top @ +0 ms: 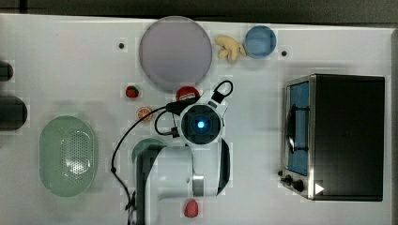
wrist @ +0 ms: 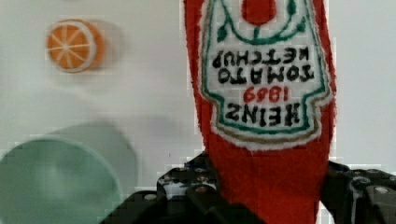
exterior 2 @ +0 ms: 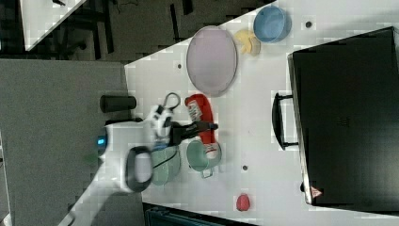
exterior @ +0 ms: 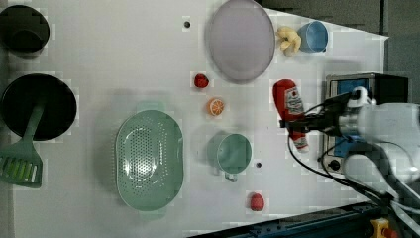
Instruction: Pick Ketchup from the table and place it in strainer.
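The ketchup (wrist: 266, 93) is a soft red bottle with a white "Tomato Ketchup" label. My gripper (wrist: 266, 186) is shut on its lower red body, with a black finger (wrist: 201, 191) pressed against each side. In the left view the ketchup (exterior: 288, 101) is held up to the right of the plate and the mug, with the gripper (exterior: 299, 126) across its neck end. In the top view my wrist covers most of the ketchup (top: 187, 93). The strainer (top: 47, 150), a pale mint-green oval basket with a dotted bottom, sits far off at the top view's left, also seen in the left view (exterior: 121, 153).
A teal mug (exterior: 234, 152) stands close beside the gripper. An orange slice (exterior: 216, 106) and a strawberry (exterior: 200, 81) lie between the ketchup and the strainer. A lilac plate (exterior: 240, 39), a toaster oven (top: 338, 136), a pinkish-red lump (exterior: 256, 202) and a blue cup (exterior: 313, 36) surround the area.
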Robot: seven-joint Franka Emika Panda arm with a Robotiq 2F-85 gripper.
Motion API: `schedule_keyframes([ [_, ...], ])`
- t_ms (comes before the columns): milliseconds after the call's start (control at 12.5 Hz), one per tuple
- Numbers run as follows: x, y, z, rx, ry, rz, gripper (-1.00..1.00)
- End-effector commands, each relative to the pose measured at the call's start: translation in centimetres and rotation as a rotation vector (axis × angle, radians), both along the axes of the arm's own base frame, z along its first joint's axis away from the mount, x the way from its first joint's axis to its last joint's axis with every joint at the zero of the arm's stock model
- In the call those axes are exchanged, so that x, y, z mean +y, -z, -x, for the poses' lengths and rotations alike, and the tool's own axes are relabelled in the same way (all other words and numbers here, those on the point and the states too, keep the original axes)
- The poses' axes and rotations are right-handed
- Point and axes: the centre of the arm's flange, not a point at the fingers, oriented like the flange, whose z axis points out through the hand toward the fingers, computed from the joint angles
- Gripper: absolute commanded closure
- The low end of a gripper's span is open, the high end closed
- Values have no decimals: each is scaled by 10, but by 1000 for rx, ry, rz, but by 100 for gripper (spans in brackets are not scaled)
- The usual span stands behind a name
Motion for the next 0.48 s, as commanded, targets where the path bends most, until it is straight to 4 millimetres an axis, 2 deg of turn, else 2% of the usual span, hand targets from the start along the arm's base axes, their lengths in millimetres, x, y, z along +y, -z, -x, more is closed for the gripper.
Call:
schedule_keyframes([
  [80, 39, -72, 1, -19, 15, 27, -21],
  [320, 93, -114, 16, -20, 41, 61, -21],
  [480, 138, -125, 25, -50, 73, 60, -21],
])
